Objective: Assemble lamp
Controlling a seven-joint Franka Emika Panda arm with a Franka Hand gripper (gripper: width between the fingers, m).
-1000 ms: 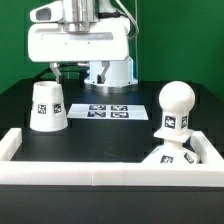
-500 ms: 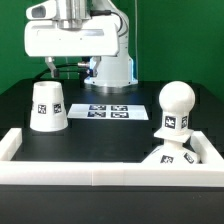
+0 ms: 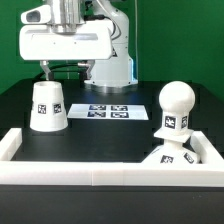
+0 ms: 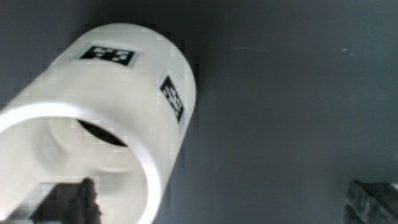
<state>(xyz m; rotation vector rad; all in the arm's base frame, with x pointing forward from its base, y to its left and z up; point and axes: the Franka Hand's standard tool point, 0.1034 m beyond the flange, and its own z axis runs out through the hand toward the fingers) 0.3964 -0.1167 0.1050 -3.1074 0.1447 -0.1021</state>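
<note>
The white tapered shade [image 3: 47, 107] stands upright on the black table at the exterior view's left, a tag on its side. My gripper [image 3: 66, 72] hangs above and just behind it, open and empty. In the wrist view the shade [image 4: 125, 110] fills one side, its open end facing the camera. One finger [image 4: 71, 200] lies over the shade's rim, the other finger [image 4: 377, 198] over bare table; the gripper [image 4: 224, 205] holds nothing. The rounded bulb [image 3: 175, 103] stands upright on the angular base [image 3: 185, 160] at the exterior view's right front.
The marker board [image 3: 110, 111] lies flat in the middle of the table. A low white wall [image 3: 80, 168] runs along the front and both sides. The arm's white base [image 3: 112, 68] stands at the back.
The gripper has moved toward the exterior view's left. The shade, bulb and base have not moved.
</note>
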